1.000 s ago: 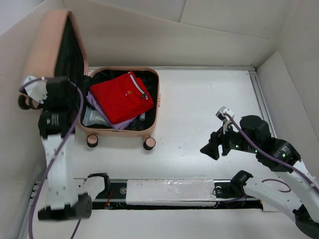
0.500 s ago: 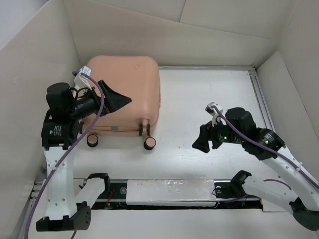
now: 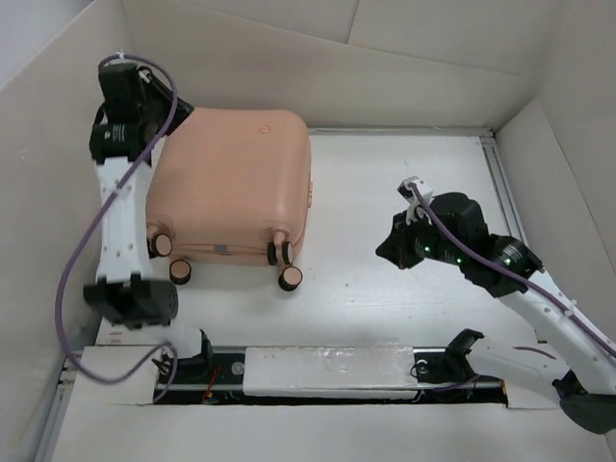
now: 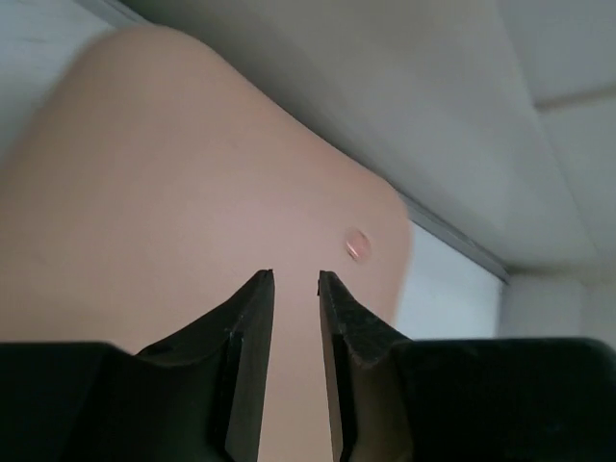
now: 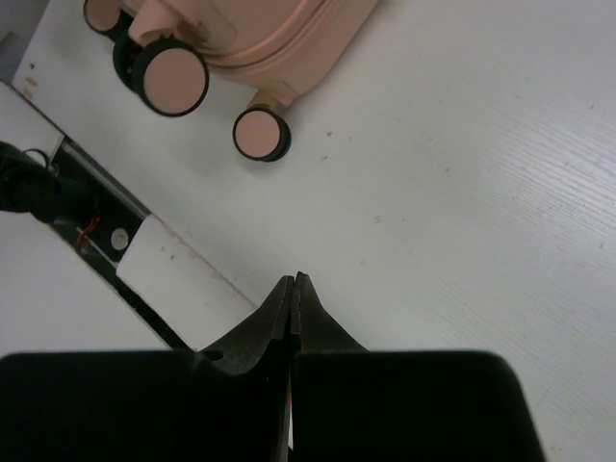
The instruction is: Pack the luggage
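The luggage (image 3: pixel 231 183) lies shut and flat at the table's back left, a peach-pink shell with a small round button (image 3: pixel 262 128). Its wheels (image 3: pixel 289 277) point toward the arms. The left arm reaches up by the luggage's back left corner. In the left wrist view my left gripper (image 4: pixel 295 274) hovers over the shell (image 4: pixel 192 221) near the button (image 4: pixel 357 243); its jaws stand a narrow gap apart with nothing between them. My right gripper (image 3: pixel 390 248) hangs over bare table right of the luggage, shut and empty (image 5: pixel 294 279), with two wheels (image 5: pixel 173 77) ahead of it.
White walls (image 3: pixel 58 144) enclose the table on the left, back and right. A rail with a white strip (image 3: pixel 327 371) runs along the near edge between the arm bases. A metal track (image 3: pixel 499 183) lines the right side.
The lid came down over the red clothing and the luggage now lies shut. My left arm swung up to the back left corner, its jaws narrowing. My right gripper shut and drifted slightly.
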Motion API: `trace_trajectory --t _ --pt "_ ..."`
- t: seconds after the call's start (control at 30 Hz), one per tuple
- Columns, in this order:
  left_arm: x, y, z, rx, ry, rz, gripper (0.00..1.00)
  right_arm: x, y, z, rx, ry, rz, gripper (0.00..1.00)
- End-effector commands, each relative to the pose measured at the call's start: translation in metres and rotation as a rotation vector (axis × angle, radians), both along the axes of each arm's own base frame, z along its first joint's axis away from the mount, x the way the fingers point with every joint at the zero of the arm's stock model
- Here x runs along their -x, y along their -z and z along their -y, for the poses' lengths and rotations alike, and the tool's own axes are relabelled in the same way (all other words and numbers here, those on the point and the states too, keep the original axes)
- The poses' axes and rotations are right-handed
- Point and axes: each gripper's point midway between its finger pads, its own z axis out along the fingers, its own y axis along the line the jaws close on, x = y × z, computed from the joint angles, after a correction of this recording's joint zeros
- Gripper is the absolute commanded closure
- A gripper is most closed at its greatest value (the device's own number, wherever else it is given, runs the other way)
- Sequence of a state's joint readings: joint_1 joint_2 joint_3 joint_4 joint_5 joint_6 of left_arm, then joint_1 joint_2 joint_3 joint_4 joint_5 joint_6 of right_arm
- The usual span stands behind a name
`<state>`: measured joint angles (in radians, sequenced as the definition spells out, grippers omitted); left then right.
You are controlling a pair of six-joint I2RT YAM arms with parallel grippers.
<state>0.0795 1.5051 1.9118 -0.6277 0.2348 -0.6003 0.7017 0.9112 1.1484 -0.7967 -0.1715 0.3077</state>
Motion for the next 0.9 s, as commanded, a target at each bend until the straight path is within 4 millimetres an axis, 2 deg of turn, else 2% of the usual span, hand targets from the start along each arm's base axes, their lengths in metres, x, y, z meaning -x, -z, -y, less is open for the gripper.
trace_trajectory --t 0.0,0.03,0.07,0.1,0.13,0.2,0.23,0.27,0.3,0.33,0.37,0.4,0.43,0.47,0.53,0.57,0.6,0.63,0.67,0.7,0.73,0.77,0.8,0.83,0.87 --pt "-0.041 0.024 -0.086 -0.121 -0.347 -0.12 0.79 -0.035 -0.023 -0.011 -0.057 0.099 0.091 1.0" --pt "-0.05 0.036 -0.101 -0.112 -0.379 -0.156 0.84 -0.045 -0.014 -0.017 -0.04 0.118 0.071 1.0" --pt "-0.059 0.05 -0.111 -0.064 -0.392 -0.196 0.88 -0.053 -0.016 -0.021 -0.041 0.13 0.081 1.0" --pt "-0.071 0.08 -0.142 -0.032 -0.438 -0.257 0.91 -0.063 -0.013 -0.023 -0.045 0.156 0.077 1.0" --pt "-0.073 0.097 -0.151 0.002 -0.453 -0.295 1.0 -0.081 -0.013 -0.036 -0.058 0.172 0.087 1.0" --pt "-0.084 0.116 -0.166 0.044 -0.449 -0.293 1.0 -0.097 -0.009 -0.051 -0.083 0.187 0.074 1.0" --pt "-0.086 0.138 -0.167 0.049 -0.449 -0.334 1.0 -0.116 -0.003 -0.065 -0.093 0.199 0.078 1.0" --pt "-0.087 0.143 -0.172 0.043 -0.477 -0.334 1.0 -0.125 0.002 -0.074 -0.105 0.208 0.066 1.0" --pt "-0.086 0.158 -0.174 0.04 -0.487 -0.368 1.0 -0.136 0.007 -0.079 -0.101 0.232 0.063 1.0" --pt "-0.083 0.182 -0.172 0.051 -0.491 -0.415 1.0 -0.149 0.0 -0.088 -0.12 0.246 0.077 1.0" --pt "-0.079 0.189 -0.171 0.052 -0.49 -0.426 1.0 -0.164 0.026 -0.098 -0.075 0.255 0.041 1.0" --pt "-0.08 0.195 -0.173 0.046 -0.498 -0.416 1.0 -0.172 0.034 -0.105 -0.069 0.261 0.02 1.0" --pt "-0.075 0.195 -0.17 0.051 -0.49 -0.403 1.0 -0.186 0.029 -0.109 -0.066 0.289 0.039 1.0" --pt "-0.061 0.229 -0.161 0.067 -0.473 -0.471 1.0 -0.197 0.055 -0.118 -0.027 0.29 0.004 1.0" --pt "-0.056 0.247 -0.149 0.099 -0.423 -0.465 1.0 -0.209 0.065 -0.126 -0.014 0.305 -0.009 1.0" --pt "-0.051 0.247 -0.137 0.1 -0.399 -0.456 1.0 -0.219 0.063 -0.126 -0.02 0.322 0.003 1.0" --pt "-0.032 0.279 -0.126 0.088 -0.376 -0.522 1.0 -0.222 0.076 -0.129 -0.005 0.322 -0.01 1.0" --pt "-0.028 0.286 -0.118 0.074 -0.342 -0.524 1.0 -0.223 0.081 -0.129 0.003 0.322 -0.018 1.0" --pt "-0.023 0.284 -0.104 0.057 -0.311 -0.513 1.0 -0.23 0.08 -0.127 -0.006 0.334 -0.01 1.0" --pt "-0.008 0.305 -0.09 0.056 -0.264 -0.554 1.0 -0.231 0.084 -0.128 0.001 0.335 -0.016 1.0" --pt "-0.002 0.309 -0.084 0.045 -0.245 -0.565 1.0 -0.235 0.093 -0.124 0.013 0.345 -0.027 1.0" --pt "0.006 0.313 -0.073 0.044 -0.208 -0.574 1.0 -0.242 0.089 -0.118 0.013 0.355 -0.015 1.0" --pt "0.011 0.305 -0.053 0.045 -0.156 -0.547 1.0 -0.243 0.098 -0.118 0.032 0.349 -0.02 1.0" --pt "0.029 0.319 -0.04 0.054 -0.126 -0.586 1.0 -0.25 0.101 -0.116 0.037 0.347 -0.023 1.0" --pt "0.038 0.32 -0.024 0.064 -0.079 -0.587 1.0 -0.259 0.102 -0.109 0.045 0.35 -0.015 1.0"
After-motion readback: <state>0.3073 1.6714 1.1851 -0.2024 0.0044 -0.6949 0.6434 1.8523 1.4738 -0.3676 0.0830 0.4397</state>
